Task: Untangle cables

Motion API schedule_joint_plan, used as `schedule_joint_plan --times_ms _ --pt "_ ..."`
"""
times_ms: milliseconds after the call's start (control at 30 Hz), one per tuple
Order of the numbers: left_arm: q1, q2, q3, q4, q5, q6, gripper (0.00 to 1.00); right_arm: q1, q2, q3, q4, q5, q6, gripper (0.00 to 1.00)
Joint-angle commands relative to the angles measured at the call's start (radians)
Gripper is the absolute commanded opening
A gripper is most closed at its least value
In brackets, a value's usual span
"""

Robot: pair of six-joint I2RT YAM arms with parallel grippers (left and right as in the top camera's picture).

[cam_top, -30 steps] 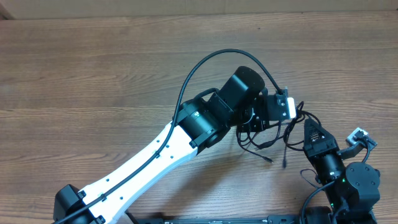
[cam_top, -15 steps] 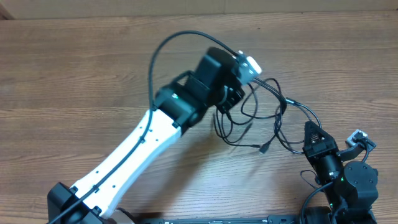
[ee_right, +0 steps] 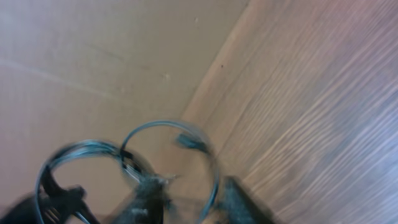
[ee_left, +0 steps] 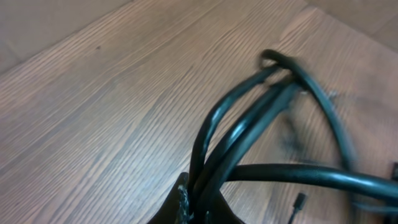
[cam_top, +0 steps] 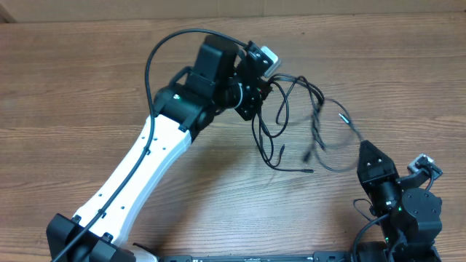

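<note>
The cables [cam_top: 295,116] are thin black cords in a loose tangle at the table's middle right, with plug ends [cam_top: 309,170] trailing toward the front. My left gripper [cam_top: 263,89] is shut on a bunch of strands at the tangle's left end. In the left wrist view those cables [ee_left: 249,124] rise from between its fingers [ee_left: 185,200] of my left gripper [ee_left: 202,210]. My right gripper [cam_top: 368,148] stands near the front right, its jaws apart. The right wrist view is blurred, showing a thin cable loop [ee_right: 214,168] passing unpinched between the fingers of my right gripper [ee_right: 196,202].
The wooden table [cam_top: 87,87] stretches left and back to a cardboard wall [cam_top: 218,9]. A thin black cable [cam_top: 156,54] arches over my left arm [cam_top: 153,160]. My right arm's base [cam_top: 411,215] sits at the front right corner.
My left arm has swung back and to the left, dragging the tangle with it. My right gripper's jaws have parted and the strand it held has sprung away leftward.
</note>
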Motion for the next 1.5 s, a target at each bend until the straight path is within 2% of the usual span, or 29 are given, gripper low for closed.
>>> schedule_joint_plan --times_ms 0,100,200,400,600,767,1467 --pt "0.01 -0.031 0.015 0.016 0.135 -0.029 0.04 -0.003 0.001 0.007 0.003 0.03 0.002 0.54" --pt "0.01 -0.031 0.015 0.023 0.177 -0.024 0.04 -0.003 0.001 0.007 0.003 0.03 0.002 0.73" --pt "0.01 -0.031 0.015 0.029 0.226 0.007 0.04 -0.003 0.001 0.007 0.004 0.03 0.001 0.8" --pt "0.007 -0.031 0.015 0.034 0.341 0.107 0.04 -0.003 0.001 0.007 0.036 0.002 -0.067 0.83" --pt "-0.002 -0.031 0.015 0.035 0.533 0.266 0.04 -0.003 0.001 0.007 0.219 -0.256 -0.276 0.88" --pt "-0.029 -0.031 0.015 0.037 0.542 0.298 0.04 -0.003 0.001 0.007 0.241 -0.293 -0.296 0.89" --pt "-0.06 -0.031 0.015 0.018 0.541 0.297 0.04 -0.003 0.001 0.007 0.24 -0.293 -0.296 0.9"
